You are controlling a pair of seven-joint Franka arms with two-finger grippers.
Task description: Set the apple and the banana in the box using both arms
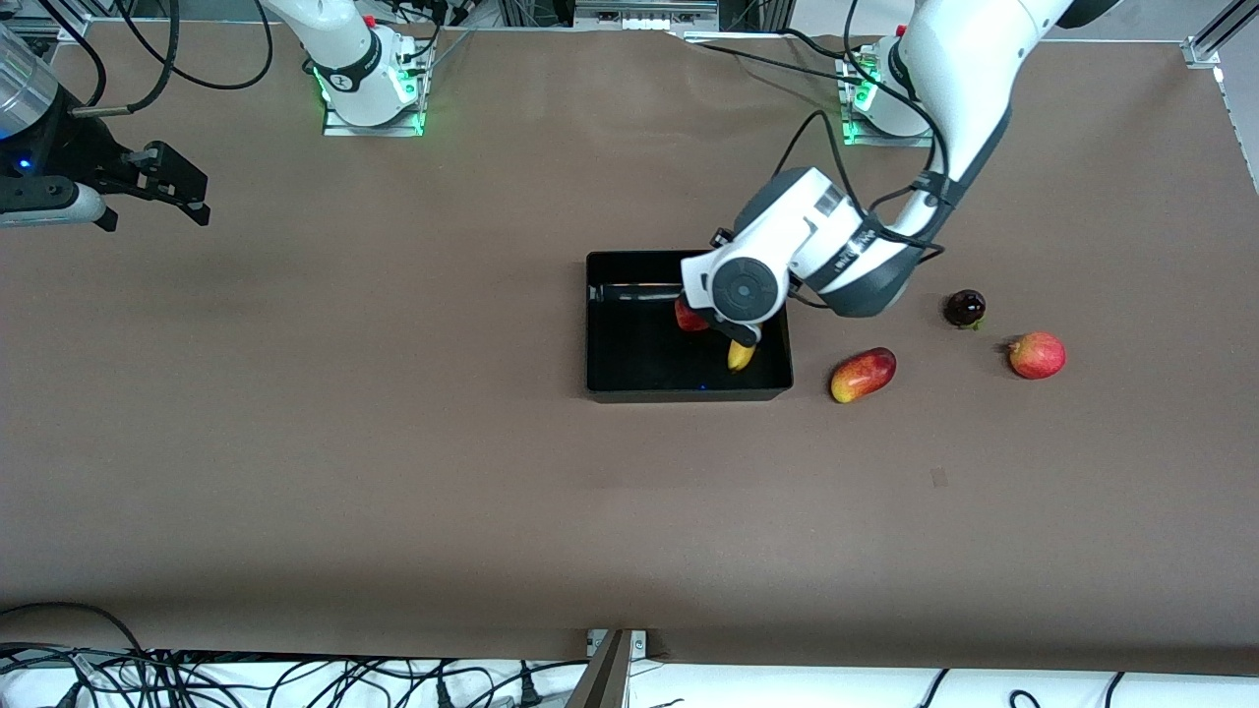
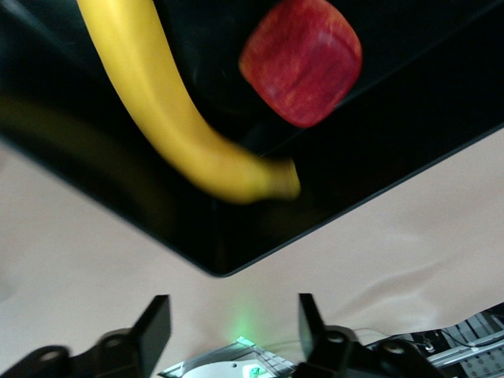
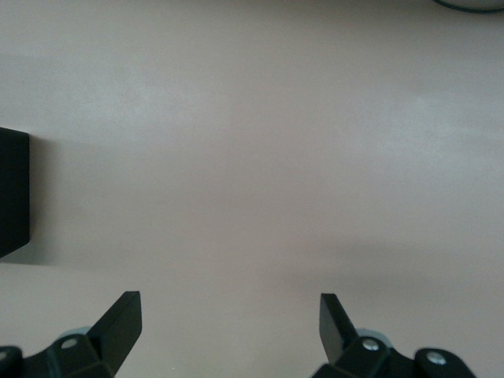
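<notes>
Front view: the left arm reaches from its base down over the box (image 1: 610, 379), a black open bin on the brown table (image 1: 393, 472), and its wrist hides the left gripper (image 1: 740, 334) itself. Under that wrist the apple (image 1: 689, 317) shows as a red edge inside the box, and the banana (image 1: 740, 356) pokes out as a yellow tip just nearer the camera than the apple, also inside the box. Outside the box, toward the left arm's end of the table, lie a mango (image 1: 863, 375), a dark fruit (image 1: 965, 308) and a red-orange fruit (image 1: 1037, 355), well apart from the gripper. The right gripper (image 1: 177, 192) waits high over bare table at the right arm's end, well apart from the box, its fingers spread. Left wrist view: the left gripper (image 2: 232, 331) has its two fingers (image 2: 153, 324) apart with nothing between them; below it the banana (image 2: 169, 118) and the apple (image 2: 302, 61) both lie in the box (image 2: 228, 252), close beside each other but not touching, clear of the fingers. Right wrist view: the right gripper (image 3: 230, 323) stands wide apart and empty over the table (image 3: 260, 157), with one corner of the box (image 3: 12, 193) at the edge of view.
</notes>
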